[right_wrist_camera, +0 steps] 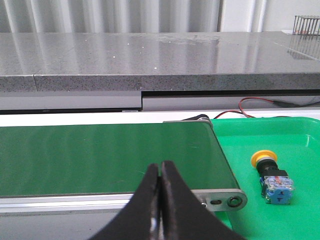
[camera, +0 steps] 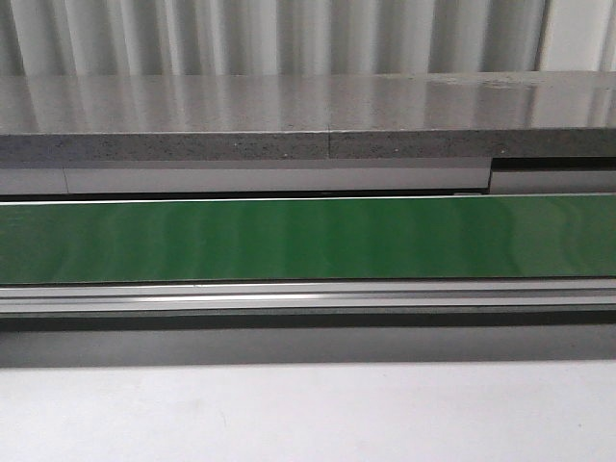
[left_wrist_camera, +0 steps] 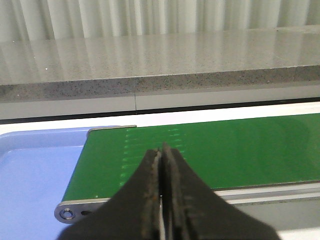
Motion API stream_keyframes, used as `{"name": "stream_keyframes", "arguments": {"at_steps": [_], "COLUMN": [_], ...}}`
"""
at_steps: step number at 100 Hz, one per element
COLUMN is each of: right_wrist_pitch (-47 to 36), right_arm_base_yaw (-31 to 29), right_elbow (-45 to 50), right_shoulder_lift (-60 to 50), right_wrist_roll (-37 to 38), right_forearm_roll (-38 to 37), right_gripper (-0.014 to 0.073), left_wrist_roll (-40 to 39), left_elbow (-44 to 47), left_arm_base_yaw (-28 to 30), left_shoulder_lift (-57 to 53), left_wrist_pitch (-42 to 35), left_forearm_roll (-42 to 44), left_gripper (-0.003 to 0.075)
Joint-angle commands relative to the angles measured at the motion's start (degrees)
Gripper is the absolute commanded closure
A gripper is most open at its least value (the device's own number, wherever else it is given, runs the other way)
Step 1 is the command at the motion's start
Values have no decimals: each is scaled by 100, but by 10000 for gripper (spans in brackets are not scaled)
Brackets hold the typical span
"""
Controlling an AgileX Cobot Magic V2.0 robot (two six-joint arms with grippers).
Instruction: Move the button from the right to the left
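The button (right_wrist_camera: 272, 177) lies on its side in a green tray (right_wrist_camera: 300, 135) past the right end of the green conveyor belt (right_wrist_camera: 100, 157); its yellow cap points away from the camera and its blue contact body is nearer. My right gripper (right_wrist_camera: 160, 166) is shut and empty, over the belt's near edge, well apart from the button. My left gripper (left_wrist_camera: 161, 150) is shut and empty above the left end of the belt (left_wrist_camera: 200, 150). Neither gripper nor the button shows in the front view, which sees only the belt (camera: 308, 239).
A blue tray (left_wrist_camera: 35, 170) lies past the belt's left end. A grey stone counter (camera: 308, 120) runs behind the belt. Red and black wires (right_wrist_camera: 250, 107) trail behind the green tray. A wire basket (right_wrist_camera: 306, 25) stands on the counter at far right.
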Motion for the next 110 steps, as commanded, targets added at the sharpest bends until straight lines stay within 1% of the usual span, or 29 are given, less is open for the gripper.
{"name": "stream_keyframes", "arguments": {"at_steps": [1, 95, 110], "right_wrist_pitch": [-445, -445, -328], "right_arm_base_yaw": [-27, -27, -27], "right_elbow": [-89, -89, -263], "right_shoulder_lift": [-89, -89, -76], "right_wrist_roll": [-22, -22, -22], "right_forearm_roll": [-61, -61, -61], "right_gripper": [659, 659, 659], "left_wrist_roll": [-68, -68, -68], "left_elbow": [137, 137, 137], "left_arm_base_yaw": [16, 16, 16], "left_shoulder_lift": [-189, -189, -189], "left_wrist_pitch": [-440, -440, -440], "left_forearm_roll": [-25, -25, -25], "left_gripper": [740, 740, 740]}}
